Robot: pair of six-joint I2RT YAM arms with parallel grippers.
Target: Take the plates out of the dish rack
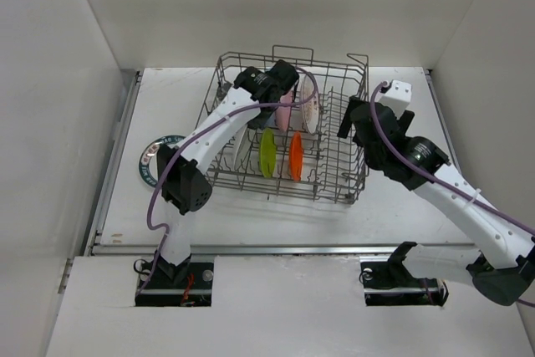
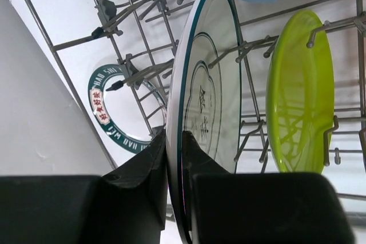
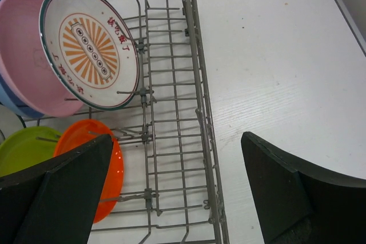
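Table (image 1: 401, 206) holds the rack (image 1: 334, 165); left gripper (image 2: 173, 147) squeezes the rim of a hard, likely slippery plate (image 2: 214, 72), right gripper (image 3: 176, 138) gapes

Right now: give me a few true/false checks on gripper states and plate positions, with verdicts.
1. The left gripper pinches the rim of a white green-rimmed plate. True.
2. The right gripper holds the orange plate. False: it is open and empty over the dish rack side wall.
3. The lime green plate stands upright in the rack. True.
4. No plate lies on the table. False: a patterned-rim plate lies left of the rack.
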